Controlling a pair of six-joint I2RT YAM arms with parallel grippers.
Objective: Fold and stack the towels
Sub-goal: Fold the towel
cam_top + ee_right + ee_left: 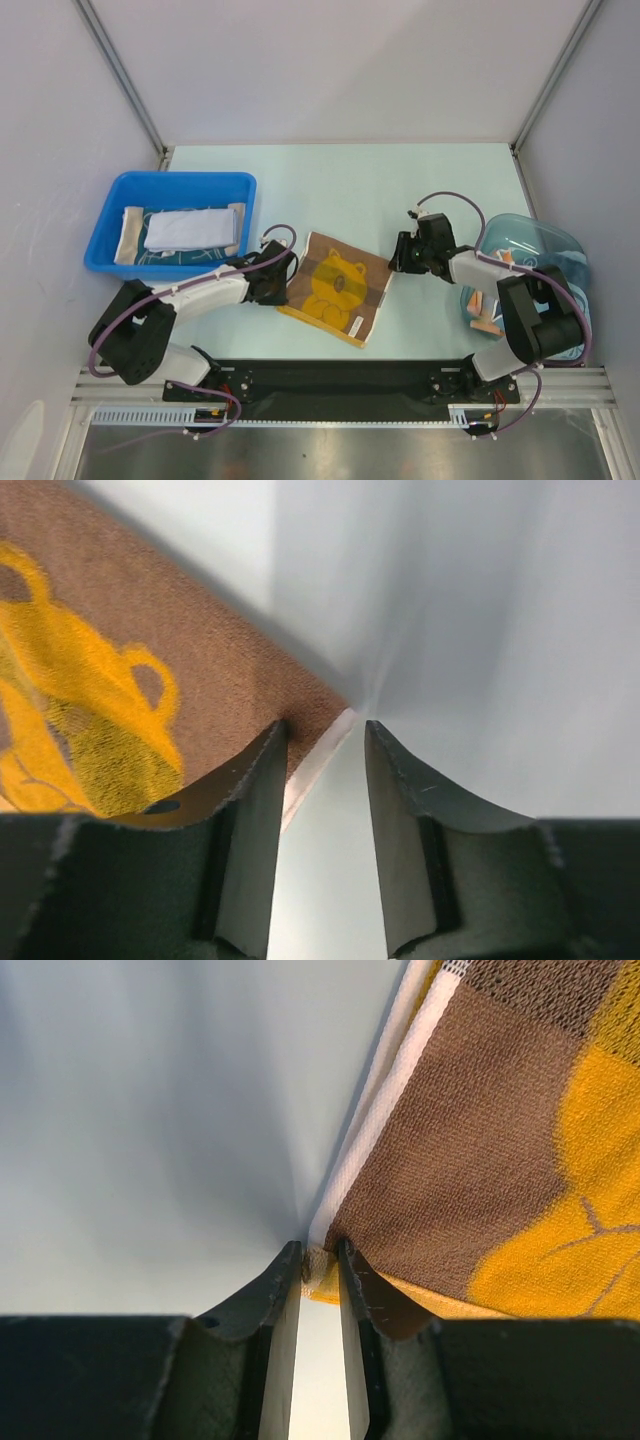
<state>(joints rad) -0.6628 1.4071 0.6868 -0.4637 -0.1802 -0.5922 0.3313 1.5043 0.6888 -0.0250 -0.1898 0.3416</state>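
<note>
A brown towel with a yellow bear [338, 287] lies folded on the table between my two arms. My left gripper [285, 283] is at its left edge. In the left wrist view, that gripper [320, 1252] is partly open at the towel [470, 1160], with its cream and yellow hem not yet pinched between the tips. My right gripper [397, 262] sits at the towel's far right corner. In the right wrist view it [325, 730] is open: one finger rests over the towel [150, 650], and the white hem corner lies loose in the gap.
A blue bin [110, 215] at the left holds a folded pale lavender-white towel [188, 228] on top of others. A clear teal tub [530, 240] at the right edge holds more cloth, with an orange towel [485, 318] at its near end.
</note>
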